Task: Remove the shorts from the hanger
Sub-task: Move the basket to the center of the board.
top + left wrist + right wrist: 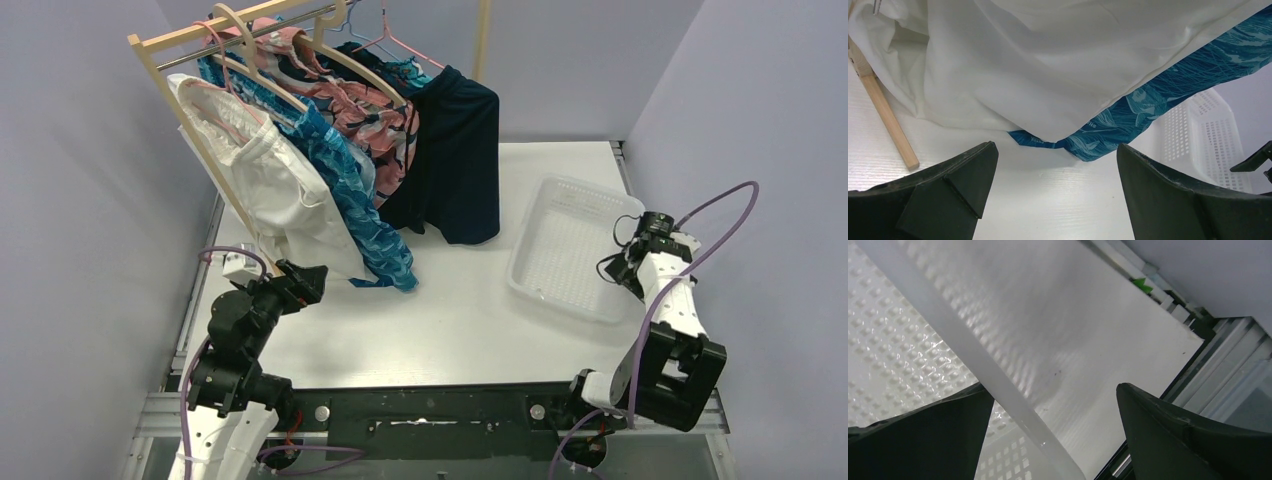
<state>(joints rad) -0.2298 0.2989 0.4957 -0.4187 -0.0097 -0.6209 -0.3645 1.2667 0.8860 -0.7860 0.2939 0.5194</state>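
Left gripper (pixel 303 282): raised over the near left of the counter (pixel 470 320), jaws released wide, nothing between them. Your wrist view looks straight at the hem of the white shorts (pixel 285 195), with the blue wave-patterned shorts (pixel 350 190) just behind. That placement likely follows from the white pair being nearest and hanging lowest.

Right gripper (pixel 622 262): jaws spread and empty, either side of the rim of the white basket (pixel 527 228) at the right. I judge it is moving by the drop-off; contact with the rim cannot be told.

All shorts hang on the wooden rack (pixel 170 40), far left, none removed. The floral shorts (pixel 375 115) and navy shorts (pixel 460 160) follow.

Hidden: the teal shorts (pixel 405 68) show only a sliver; how the waistbands sit on the hangers (pixel 300 95) is unclear; the rack top is cut off.
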